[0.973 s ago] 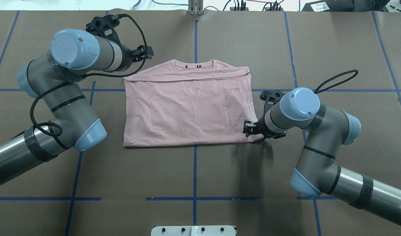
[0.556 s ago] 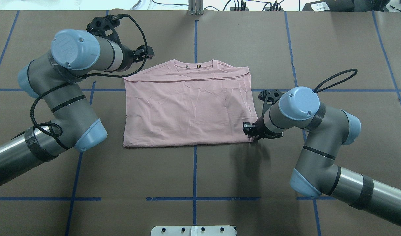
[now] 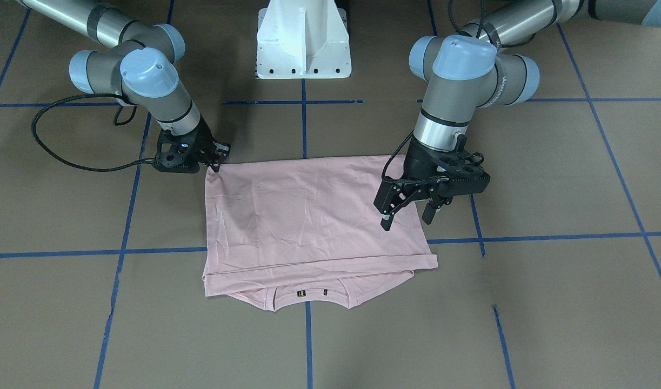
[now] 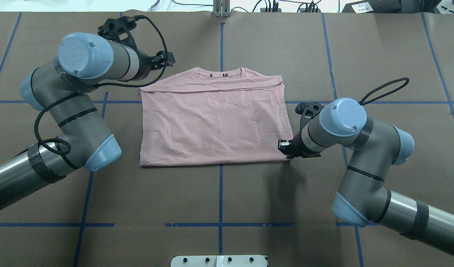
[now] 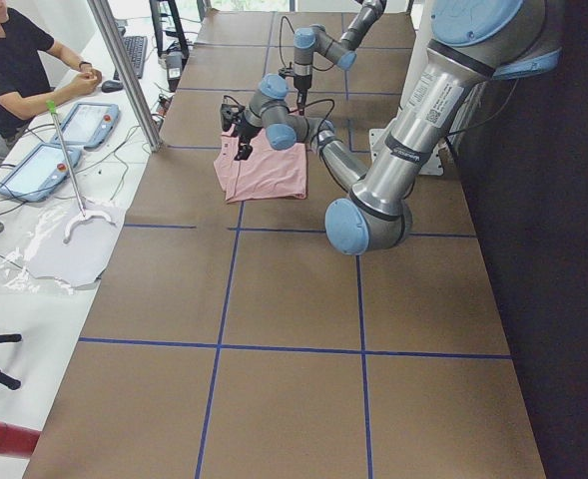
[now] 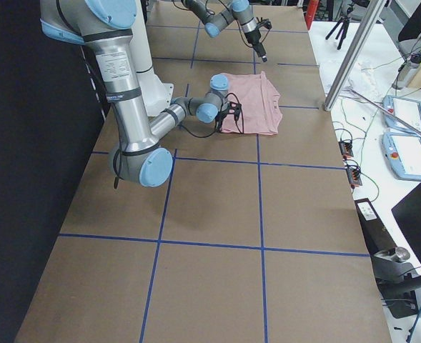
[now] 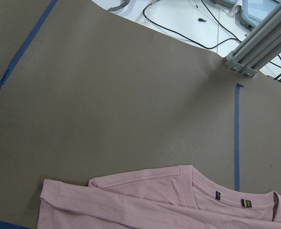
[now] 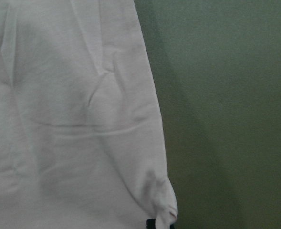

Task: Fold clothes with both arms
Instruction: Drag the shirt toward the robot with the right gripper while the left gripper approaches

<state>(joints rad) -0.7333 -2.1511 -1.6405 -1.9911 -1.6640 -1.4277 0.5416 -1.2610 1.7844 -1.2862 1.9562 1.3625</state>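
Pink T-shirt (image 4: 212,126) corner seemingly nipped by right pincer (image 3: 217,163).

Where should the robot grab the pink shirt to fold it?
A corner, from the outside edge. The T-shirt lies flat, so only its edge can be pinched. The right claw meets the near corner that way; the left claw hangs open.

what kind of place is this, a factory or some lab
Most likely a robotics lab set up for recording: a table in brown paper with a blue tape grid, a left arm and right arm at a pink T-shirt, and an operator beside control tablets.
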